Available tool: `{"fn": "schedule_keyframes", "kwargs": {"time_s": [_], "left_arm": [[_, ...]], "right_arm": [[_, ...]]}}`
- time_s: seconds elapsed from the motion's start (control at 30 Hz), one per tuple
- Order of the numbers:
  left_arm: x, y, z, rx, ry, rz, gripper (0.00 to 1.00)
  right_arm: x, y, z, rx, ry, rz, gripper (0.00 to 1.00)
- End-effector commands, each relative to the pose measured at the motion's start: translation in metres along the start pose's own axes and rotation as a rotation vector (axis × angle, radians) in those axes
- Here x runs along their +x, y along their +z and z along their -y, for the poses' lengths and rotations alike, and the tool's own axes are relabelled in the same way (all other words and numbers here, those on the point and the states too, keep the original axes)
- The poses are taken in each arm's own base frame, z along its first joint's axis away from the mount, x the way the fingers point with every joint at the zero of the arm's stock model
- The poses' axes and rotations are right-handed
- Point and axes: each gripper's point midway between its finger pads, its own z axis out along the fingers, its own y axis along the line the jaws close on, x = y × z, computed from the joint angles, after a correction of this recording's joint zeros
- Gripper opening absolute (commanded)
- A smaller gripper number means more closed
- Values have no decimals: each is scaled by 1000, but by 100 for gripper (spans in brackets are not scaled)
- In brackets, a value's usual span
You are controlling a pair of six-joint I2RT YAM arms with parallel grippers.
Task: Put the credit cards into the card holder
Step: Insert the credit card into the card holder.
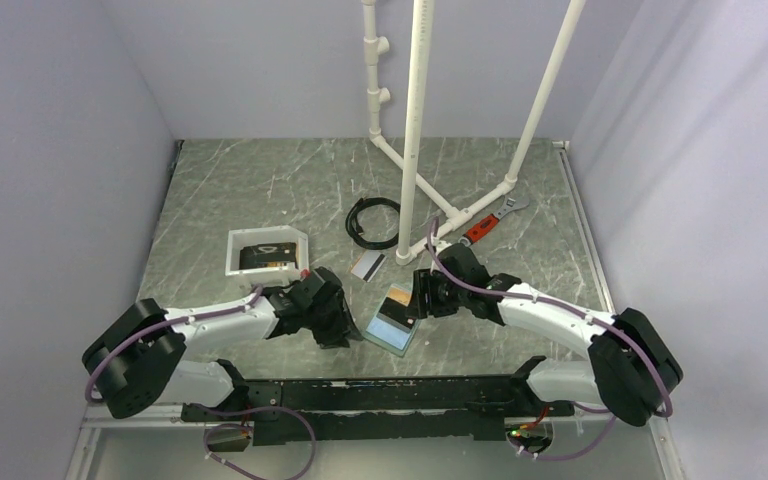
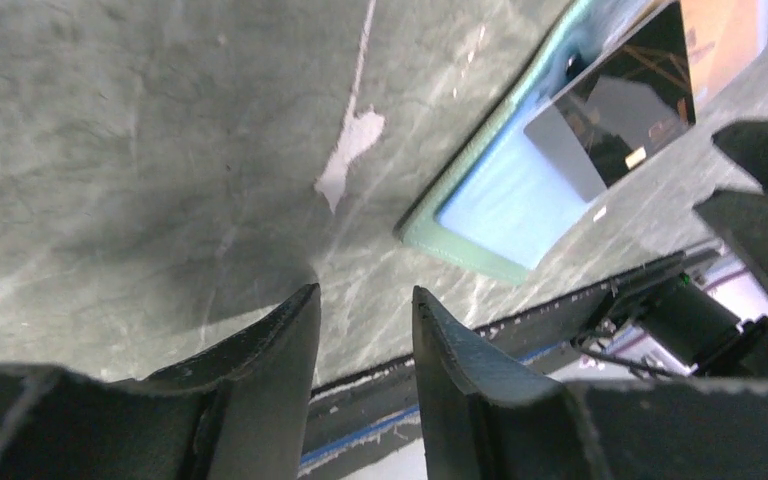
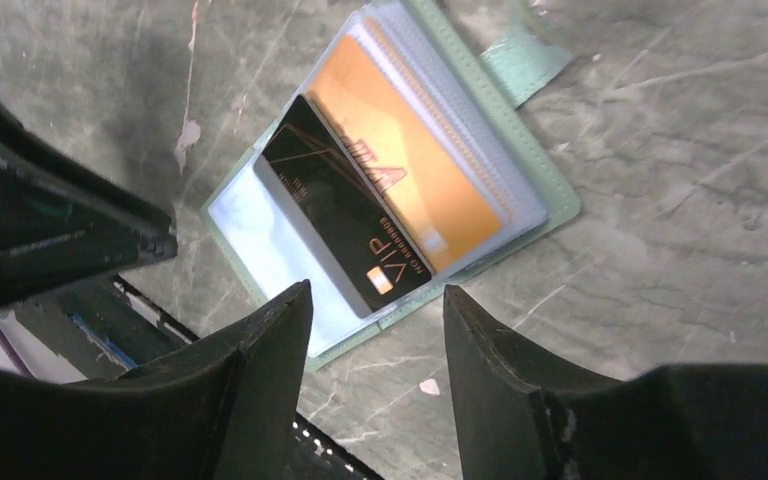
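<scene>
Hovering low over the marbled grey-green table (image 1: 260, 190), I have both hands drawn in close to the card holder (image 3: 550, 195). It lies opened flat near the front edge, between the two of them.

My left gripper (image 2: 365, 320) has its fingers partway apart, with only bare tabletop showing in the gap, so it grips nothing. The holder's nearest corner sits just beyond its tips, off to one side.

My right gripper (image 3: 375, 320) is also spread apart and has nothing in it. Its fingertips are poised just off the holder's edge, close to the corner of a black card (image 3: 345, 205). That black card, marked VIP, lies across the middle of the holder. It overlaps an orange card (image 3: 415, 165) on one half and leaves the light blue face of the other half mostly bare. Whether either card is tucked into a sleeve I cannot tell.

A pale card (image 1: 366, 265) with a dark stripe lies loose on the table just beyond the holder, between it and a white tray (image 1: 235, 245) that has something dark inside. Farther back are a coiled black cable (image 1: 372, 220) and a red-handled wrench (image 1: 488, 225), both near the feet of a white pipe frame (image 1: 415, 120).
</scene>
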Motion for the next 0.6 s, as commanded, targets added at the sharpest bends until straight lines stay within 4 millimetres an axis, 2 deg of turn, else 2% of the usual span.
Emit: {"fn": "schedule_keyframes", "kwargs": {"time_s": [0.0, 0.2, 0.3, 0.4, 0.57], "left_arm": [[19, -4, 15, 83, 23, -108, 43], [26, 19, 27, 173, -13, -161, 36], [24, 27, 23, 150, -38, -151, 32], [17, 31, 18, 121, -54, -114, 31], [7, 31, 11, 66, -43, -65, 31]], "right_arm": [[-11, 3, -6, -47, 12, 37, 52], [-19, 1, -1, 2, -44, 74, 52], [-27, 2, -5, -3, -90, 71, 51], [-34, 7, -14, -48, -128, 69, 48], [-34, 23, -18, -83, -144, 48, 42]]}}
